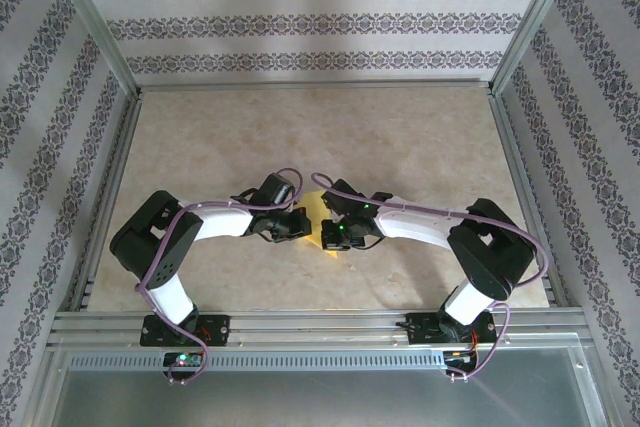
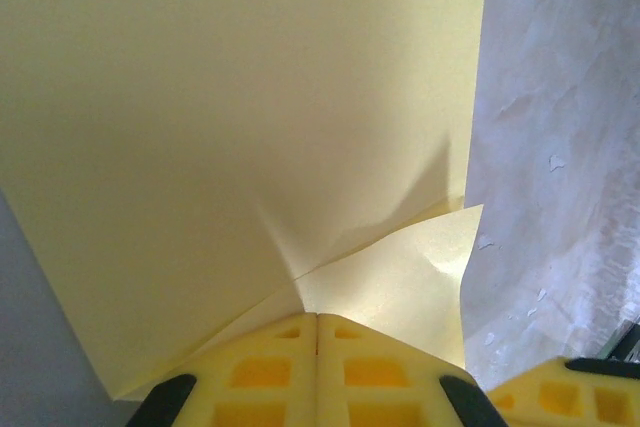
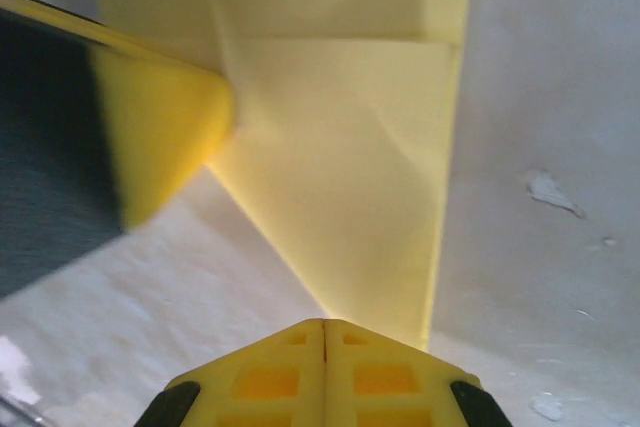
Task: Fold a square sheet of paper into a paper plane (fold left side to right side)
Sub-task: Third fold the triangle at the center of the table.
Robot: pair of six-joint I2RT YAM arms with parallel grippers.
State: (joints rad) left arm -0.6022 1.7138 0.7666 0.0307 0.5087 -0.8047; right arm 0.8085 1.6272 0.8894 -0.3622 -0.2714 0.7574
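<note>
Risks from here, fold L→R:

Status: square sheet of paper [image 3: 350, 167] sits mid-bench [image 1: 420, 137], btw the two arms. It carries several creases, and the part on the left arm's side looks raised off the surface. Left claw [image 2: 317, 319] is pressed together, pinching the sheet near a corner, w/ wrinkles fanning out from the pinch pt. Right claw [image 3: 325, 325] is also pressed together at the sheet's narrow end. Can't tell if it's gripping the paper or just bearing down on it.

Likely failure modes:
1. Tear or crumple at the left pinch. Paper is thin and already puckered there, so any pull against the right claw would prob rip it or set a permanent dent.
2. Skewed fold. If the right claw isn't really anchoring, the sheet would drag along w/ the left arm, edges wouldn't meet and the crease would land off-axis.
3. Slip-out. The left bite is small and near the edge, so a fast swing could pop the sheet free and it'd flop back.
4. Claw-to-claw contact. Top view shows them just beside each other, so a left arm crossing over has little clearance.

Suggest a slow arc, low lift, no tension across the sheet.
</note>
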